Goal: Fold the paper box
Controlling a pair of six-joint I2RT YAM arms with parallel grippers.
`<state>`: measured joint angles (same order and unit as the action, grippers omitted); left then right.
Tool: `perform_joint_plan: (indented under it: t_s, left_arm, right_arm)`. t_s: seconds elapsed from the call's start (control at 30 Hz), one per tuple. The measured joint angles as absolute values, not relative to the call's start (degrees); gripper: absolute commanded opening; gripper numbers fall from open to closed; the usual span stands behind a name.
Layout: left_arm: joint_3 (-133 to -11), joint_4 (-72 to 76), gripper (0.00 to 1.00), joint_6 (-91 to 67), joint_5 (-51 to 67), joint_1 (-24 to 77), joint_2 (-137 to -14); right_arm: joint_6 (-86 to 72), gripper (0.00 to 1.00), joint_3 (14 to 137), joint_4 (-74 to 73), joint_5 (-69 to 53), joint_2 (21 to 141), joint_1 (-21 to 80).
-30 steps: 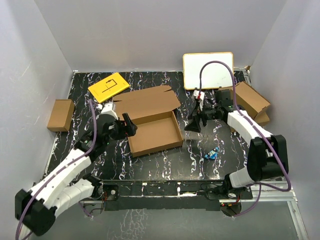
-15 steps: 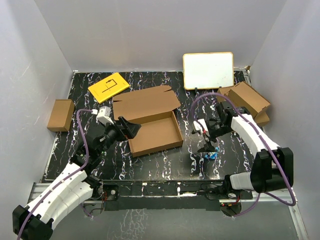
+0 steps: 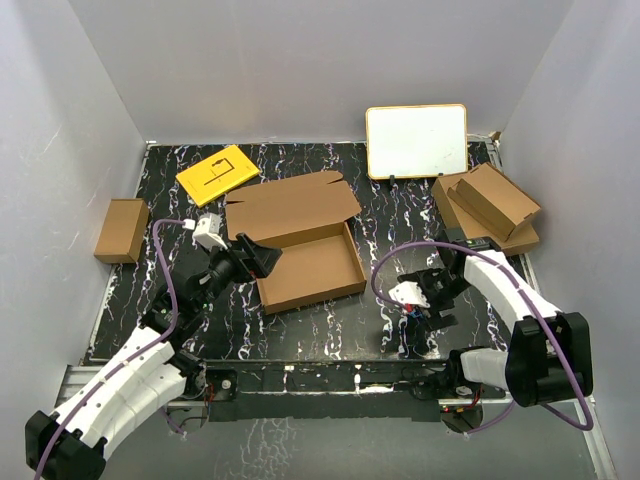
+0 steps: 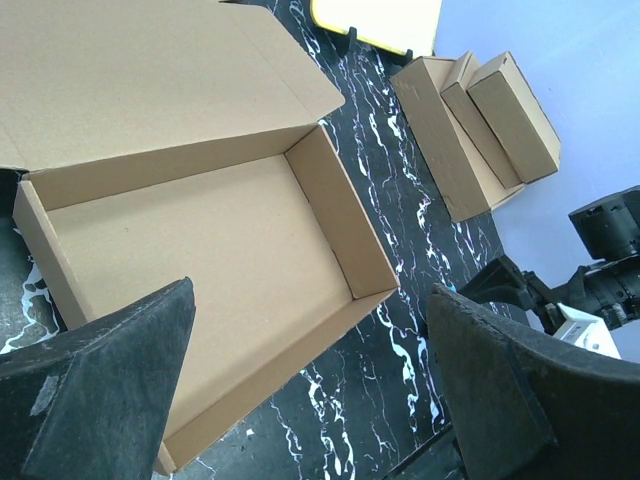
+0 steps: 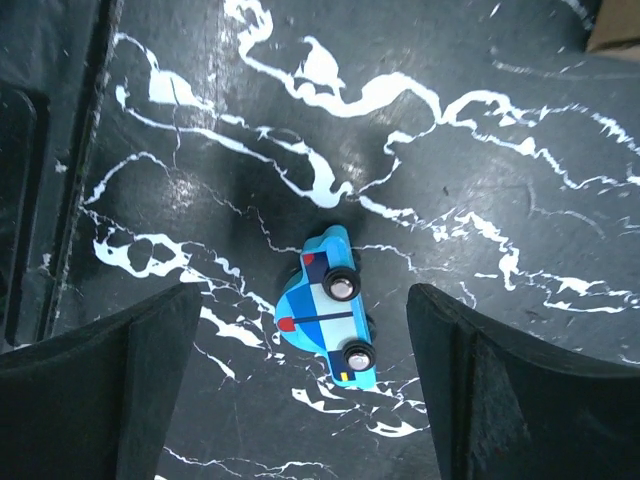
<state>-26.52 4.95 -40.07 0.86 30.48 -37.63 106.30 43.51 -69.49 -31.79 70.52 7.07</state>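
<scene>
Both grippers gape empty: left gripper point(image 3: 260, 257) beside the paper box point(image 3: 310, 268), central on the table point(image 3: 400, 190); right gripper point(image 3: 428, 300) over a blue toy car point(image 5: 328, 322). Tray formed; next, I judge, closing the open lid point(image 3: 290, 205).

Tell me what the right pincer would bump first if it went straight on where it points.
Most likely the blue toy car, lying on its side. The open right pincer points down at it, though the gap is hard to judge.

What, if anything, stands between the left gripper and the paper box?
Nothing visible: the left gripper, jaws open, hangs at the left wall of the paper box. The toy car lies apart, under the right gripper.
</scene>
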Motion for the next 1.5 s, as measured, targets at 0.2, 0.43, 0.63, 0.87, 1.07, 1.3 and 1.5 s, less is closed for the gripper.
perform_joint_plan:
  t_s: [0.2,0.43,0.63,0.87,1.07,1.3,1.5]
  left_arm:
    - [-26.2,5.0,0.97,-40.1,0.6,30.5,-37.0]
    - [-26.2,4.8,0.97,-40.0,0.3,30.5,-36.7]
    - [-26.2,4.6,0.97,-40.0,-0.1,30.5,-36.4]
    - [-26.2,4.5,0.97,-39.9,-0.2,30.5,-36.4]
    - [-26.2,4.3,0.97,-39.8,-0.3,30.5,-36.4]
    - [-26.2,3.9,0.97,-39.6,-0.7,30.5,-36.3]
    - [-26.2,1.8,0.97,-38.7,-1.9,30.5,-35.7]
  right_arm:
    - [106.5,0.83,42.1,-65.7,-27.5,71.6,6.6]
    - [106.8,0.75,41.2,-60.8,-25.8,74.5,6.6]
    - [107.4,0.69,38.9,-58.5,-24.9,74.9,6.6]
    - [107.4,0.53,37.8,-58.2,-24.1,75.0,6.6]
    - [106.3,0.32,37.9,-58.3,-23.9,75.0,6.6]
    - [103.9,0.14,42.0,-60.5,-27.7,75.2,6.6]
    - [89.1,0.10,52.6,-61.5,-39.1,75.2,7.2]
